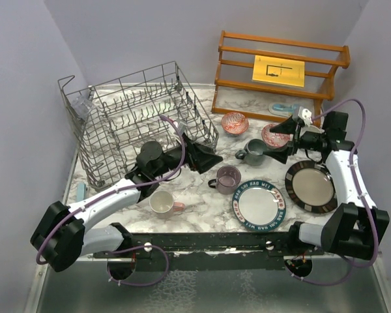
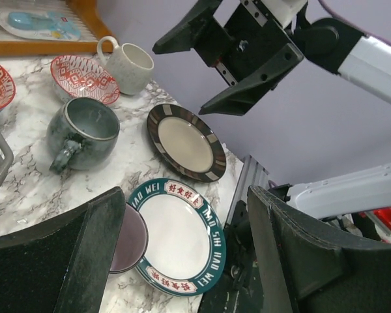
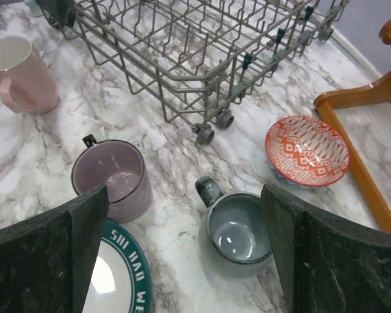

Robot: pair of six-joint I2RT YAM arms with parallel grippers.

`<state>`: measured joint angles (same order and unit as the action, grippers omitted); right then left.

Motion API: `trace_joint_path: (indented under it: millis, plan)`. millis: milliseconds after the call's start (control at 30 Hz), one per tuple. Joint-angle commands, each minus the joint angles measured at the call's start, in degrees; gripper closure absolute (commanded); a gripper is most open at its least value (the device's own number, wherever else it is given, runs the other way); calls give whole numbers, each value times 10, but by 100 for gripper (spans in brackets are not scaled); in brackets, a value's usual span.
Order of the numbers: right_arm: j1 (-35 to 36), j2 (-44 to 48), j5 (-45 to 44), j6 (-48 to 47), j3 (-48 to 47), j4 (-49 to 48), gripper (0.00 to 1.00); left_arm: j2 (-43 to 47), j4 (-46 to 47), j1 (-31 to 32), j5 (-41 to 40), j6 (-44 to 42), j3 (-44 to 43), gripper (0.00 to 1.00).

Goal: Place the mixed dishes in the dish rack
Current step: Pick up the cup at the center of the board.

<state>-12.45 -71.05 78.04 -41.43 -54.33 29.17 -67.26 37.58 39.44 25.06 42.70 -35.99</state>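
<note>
The right gripper [image 3: 184, 195] hangs with its two fingers [image 3: 45, 261] spread as wide as they go. It holds nothing. The grey mug [image 3: 238, 229] sits on the table [image 3: 169, 143] right under the gap, a bit closer to the right finger. Its handle points away from the fingers, toward the dish rack [image 3: 195, 45].

I think this mug is the next one to grab. To do it well, the arm should first tilt the gripper to point down, then lower it until one finger is on each side of the mug's round wall, not on the handle. Then it should squeeze gently.

The purple mug [image 3: 111, 176] is just past the left finger and the red bowl [image 3: 306, 151] is beyond the right finger, so it must not bump them.

The left gripper [image 2: 187, 195] is open and empty too, above the table by the dish rack's corner.
</note>
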Motion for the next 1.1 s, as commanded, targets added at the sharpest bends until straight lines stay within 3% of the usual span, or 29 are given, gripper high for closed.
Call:
trace_joint_path:
  millis: [0, 233, 333, 433, 600, 767, 900, 1067]
  plan:
    - [4, -34, -20, -152, -70, 168, 0, 18, -28, 8, -34, -42, -15, 22]
    - [43, -61, 28, -436, -118, 419, 0, 63, -160, 9, -97, -116, -54, 22]
    - [67, -61, 35, -505, -115, 455, 0, 81, -223, 8, -129, -145, -81, 22]
    - [103, -56, 28, -511, -102, 449, 0, 83, -326, 9, -161, -171, -133, 22]
    - [137, -41, 18, -423, -78, 372, 0, 82, -529, 9, -179, -164, -223, 25]
    - [144, -18, -11, -202, -17, 189, 1, 121, -707, 9, -196, -100, -256, 26]
    - [146, -14, -60, -129, 0, 133, 2, 136, -822, 9, -252, -62, -265, 28]
    - [146, -20, -64, -110, 1, 124, 2, 115, -955, 9, -284, -20, -287, 34]
